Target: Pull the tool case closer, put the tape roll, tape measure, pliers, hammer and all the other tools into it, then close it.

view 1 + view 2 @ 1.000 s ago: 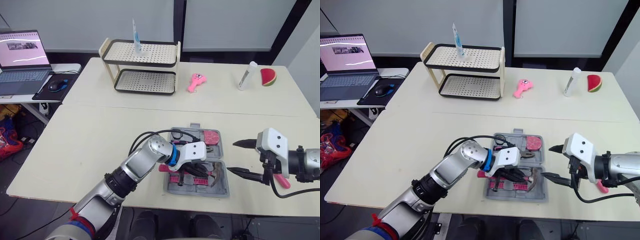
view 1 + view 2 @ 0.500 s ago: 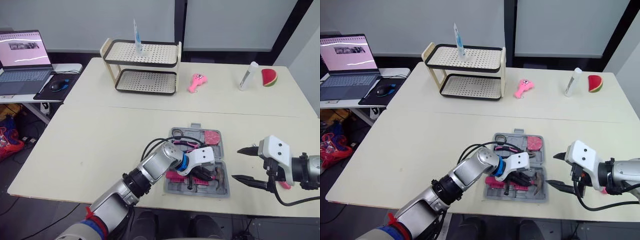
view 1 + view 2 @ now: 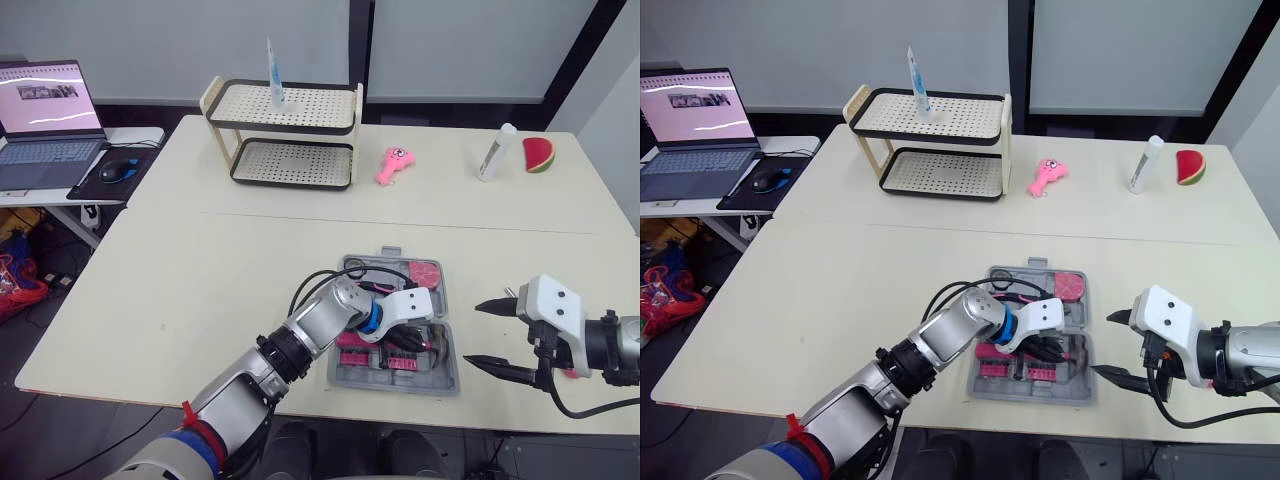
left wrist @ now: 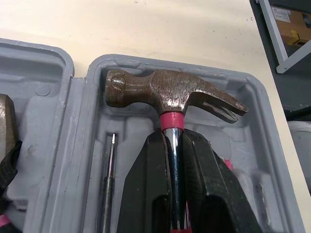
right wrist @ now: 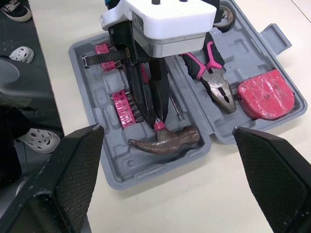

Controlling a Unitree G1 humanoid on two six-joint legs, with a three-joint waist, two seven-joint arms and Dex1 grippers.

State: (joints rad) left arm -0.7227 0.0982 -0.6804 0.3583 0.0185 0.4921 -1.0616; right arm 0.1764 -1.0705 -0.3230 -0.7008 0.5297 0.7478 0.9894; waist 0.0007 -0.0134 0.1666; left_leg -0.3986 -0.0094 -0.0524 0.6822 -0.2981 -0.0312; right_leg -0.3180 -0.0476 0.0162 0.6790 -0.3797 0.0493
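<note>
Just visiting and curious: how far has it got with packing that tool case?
Done: pliers and red tape measure lie in the open tool case. In hand: the left tool grips the hammer by its shaft, head in a case recess. Left: let go and close the case; the right tool sits open beside it.

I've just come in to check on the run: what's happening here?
The robot is packing an open tool case. Its left gripper is shut on the hammer just below the head, which lies in a slot of the case. The pliers and a red tape measure lie in the other half. The right gripper is open, beside the case.
</note>
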